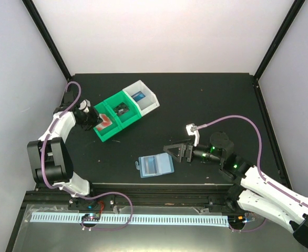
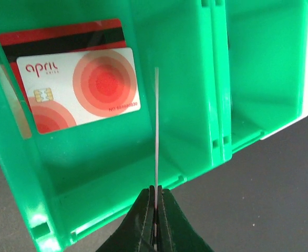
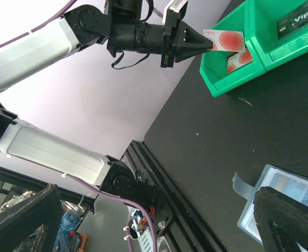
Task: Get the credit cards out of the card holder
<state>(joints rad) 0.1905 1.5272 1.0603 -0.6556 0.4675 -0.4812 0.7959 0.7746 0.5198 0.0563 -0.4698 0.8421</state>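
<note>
My left gripper [image 2: 156,197] is shut on a thin credit card [image 2: 156,131], seen edge-on and held upright over the left green bin [image 2: 117,173]. From the right wrist view this card [image 3: 228,40] is white with red circles. Another red-circle card [image 2: 80,89] lies flat in that bin on top of a red card with a black stripe [image 2: 64,37]. The pale blue card holder [image 1: 155,166] lies flat mid-table, a darker blue rectangle showing through it. My right gripper [image 1: 168,153] stands open just right of the holder, with nothing between its fingers.
A second green bin [image 1: 123,109] holds a black card [image 3: 295,23]. Next to it a white bin [image 1: 150,100] holds a blue card [image 1: 139,96]. The three bins sit in a row at the back left. The table's front rail [image 1: 159,186] runs near the holder.
</note>
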